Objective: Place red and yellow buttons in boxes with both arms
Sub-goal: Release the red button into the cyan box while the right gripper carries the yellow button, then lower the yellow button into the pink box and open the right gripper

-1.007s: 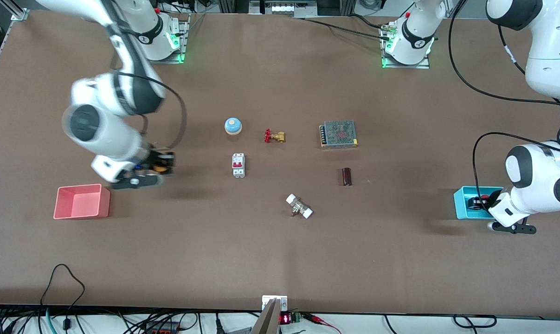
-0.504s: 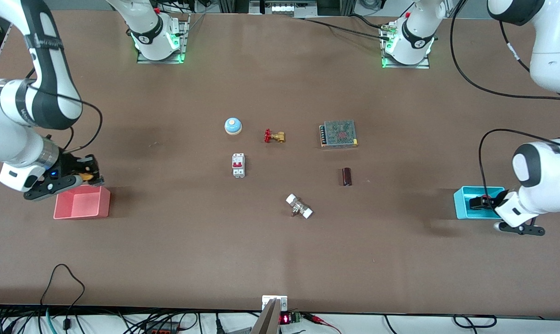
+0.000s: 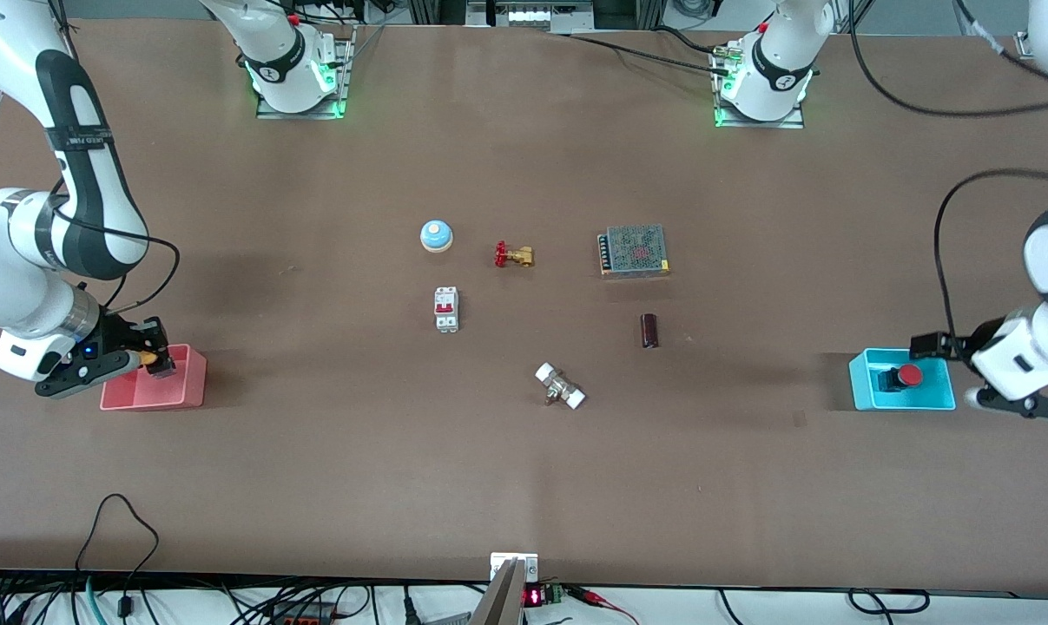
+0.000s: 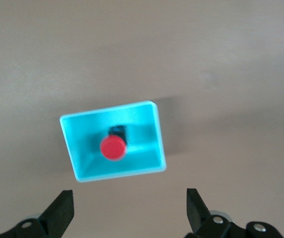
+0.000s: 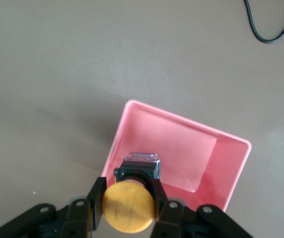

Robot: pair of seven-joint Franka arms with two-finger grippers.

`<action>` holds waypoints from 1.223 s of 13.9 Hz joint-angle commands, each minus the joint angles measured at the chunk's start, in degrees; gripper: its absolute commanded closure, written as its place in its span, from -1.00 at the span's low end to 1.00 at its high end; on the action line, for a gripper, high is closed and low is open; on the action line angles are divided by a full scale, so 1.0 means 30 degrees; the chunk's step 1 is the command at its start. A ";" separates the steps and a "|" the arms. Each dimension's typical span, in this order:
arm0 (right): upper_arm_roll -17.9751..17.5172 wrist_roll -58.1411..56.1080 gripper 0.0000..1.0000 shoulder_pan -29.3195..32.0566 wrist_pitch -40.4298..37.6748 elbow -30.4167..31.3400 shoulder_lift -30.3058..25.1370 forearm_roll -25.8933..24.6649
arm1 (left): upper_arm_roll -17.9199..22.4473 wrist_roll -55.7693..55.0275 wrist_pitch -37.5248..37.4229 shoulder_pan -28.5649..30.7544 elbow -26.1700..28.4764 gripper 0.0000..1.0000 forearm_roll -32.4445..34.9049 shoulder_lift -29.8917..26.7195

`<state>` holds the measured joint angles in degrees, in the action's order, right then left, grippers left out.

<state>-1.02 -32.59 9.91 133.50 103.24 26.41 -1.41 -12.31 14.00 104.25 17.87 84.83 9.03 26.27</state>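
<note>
The red button (image 3: 907, 376) lies in the cyan-blue box (image 3: 860, 382) at the left arm's end of the table; the left wrist view shows it (image 4: 113, 148) in the box (image 4: 151, 134). My left gripper (image 3: 940, 345) (image 4: 127, 210) is open and empty, up over the table beside that box. My right gripper (image 3: 150, 358) is shut on the yellow button (image 3: 148, 357) over the pink-red box (image 3: 185, 386) at the right arm's end. In the right wrist view the yellow cap (image 5: 128, 207) sits between the fingers (image 5: 97, 201) over the pink box (image 5: 231, 163).
Mid-table lie a blue-and-white dome bell (image 3: 436, 235), a brass valve with a red handle (image 3: 512, 254), a white circuit breaker (image 3: 446, 309), a metal-mesh power supply (image 3: 634, 251), a dark cylinder (image 3: 649, 331) and a white-capped brass fitting (image 3: 560, 386).
My right gripper carried the yellow button toward the right arm's end and down over the pink box. My left gripper let go of the red button in the blue box and pulled away.
</note>
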 commanded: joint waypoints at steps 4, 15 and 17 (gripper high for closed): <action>-0.0158 -0.0533 0.15 0.0943 0.0673 -0.0341 0.0658 0.0060 | -0.1668 -0.2432 -0.4829 -0.0154 -0.0681 -1.00 0.0272 -0.3361; -0.0039 -0.0651 0.14 0.1384 0.0909 -0.0341 0.1362 0.1819 | 0.4893 -0.3056 -0.1407 -0.6453 0.5415 -1.00 -0.2367 -0.9873; -0.0039 -0.0622 0.07 0.1384 0.0938 -0.0340 0.1537 0.1819 | 0.4835 -0.2968 -0.1700 -0.6453 0.5355 -1.00 -0.2103 -0.9842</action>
<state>-0.76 -33.08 13.64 136.24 103.15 30.09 2.64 1.35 3.92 98.77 -0.42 99.50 2.34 -2.33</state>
